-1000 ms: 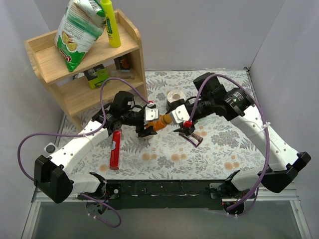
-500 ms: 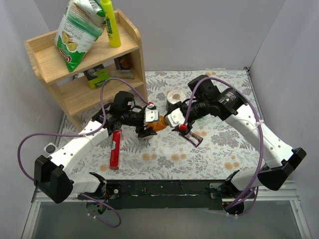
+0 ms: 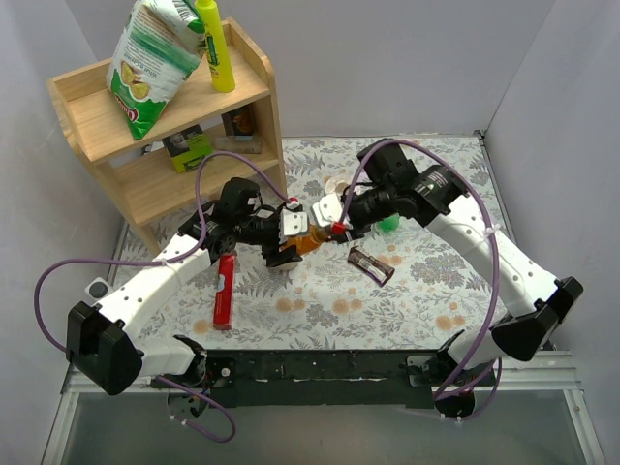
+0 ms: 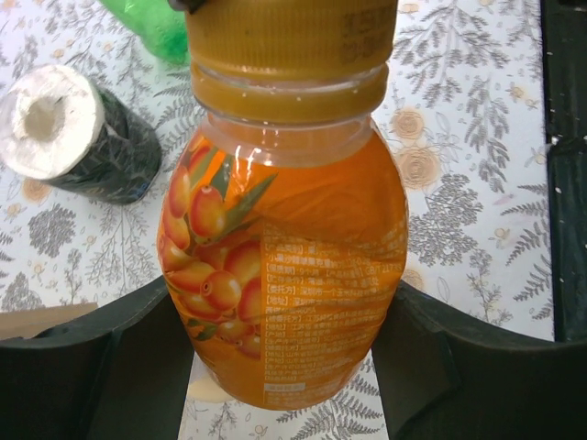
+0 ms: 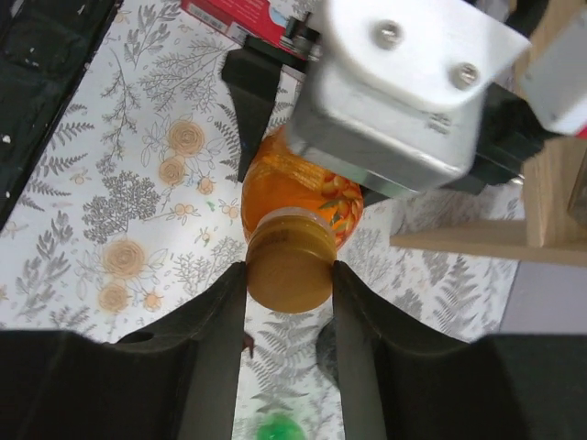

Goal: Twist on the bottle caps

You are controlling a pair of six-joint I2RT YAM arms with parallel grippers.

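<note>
The short orange bottle (image 4: 284,275) is held tilted above the table, and my left gripper (image 4: 284,362) is shut on its lower body. Its neck points toward the right arm. The orange-brown cap (image 5: 289,270) sits on that neck, with my right gripper (image 5: 289,275) shut on it and one finger touching each side. From above, the left gripper (image 3: 289,239) and right gripper (image 3: 329,229) meet at the bottle (image 3: 306,241) mid-table. The translucent green bottle (image 3: 387,225) lies on the table behind the right wrist and also shows in the left wrist view (image 4: 151,27).
A wooden shelf (image 3: 165,126) with a chip bag and a yellow bottle stands at the back left. A red tube (image 3: 225,291) lies left of centre and a dark cylinder (image 3: 371,266) right of centre. A white roll (image 4: 73,133) lies behind the grippers.
My right gripper has moved left to the bottle's neck and closed on the cap. The green bottle now shows behind that arm. The left gripper has kept still with the bottle.
</note>
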